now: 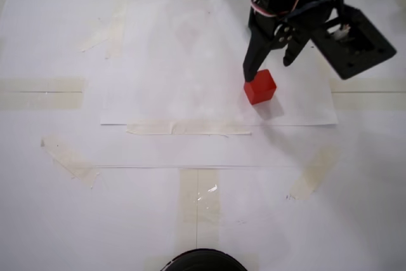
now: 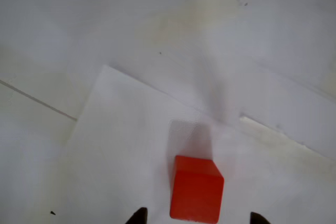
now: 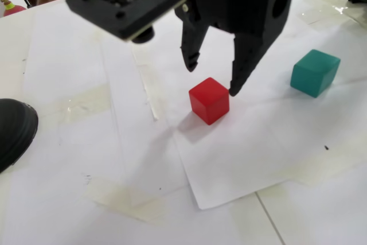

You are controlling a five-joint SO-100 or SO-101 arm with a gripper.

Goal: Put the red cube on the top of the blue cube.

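Observation:
The red cube (image 1: 260,87) (image 3: 209,100) rests on a white paper sheet. My black gripper (image 1: 269,68) (image 3: 213,78) hangs open just above it, one fingertip close to each side of the cube without gripping it. In the wrist view the red cube (image 2: 195,188) lies low in the frame, between the two dark fingertips (image 2: 137,216) at the bottom edge. The blue cube (image 3: 314,72), teal in colour, stands on the paper apart from the red one, to the right in a fixed view. It shows in neither the other fixed view nor the wrist view.
White paper sheets (image 1: 158,61) held by strips of beige tape (image 1: 187,128) cover the table. A black rounded object (image 1: 203,261) (image 3: 14,130) sits at the table's edge. A small red item (image 3: 11,8) lies at the far left corner.

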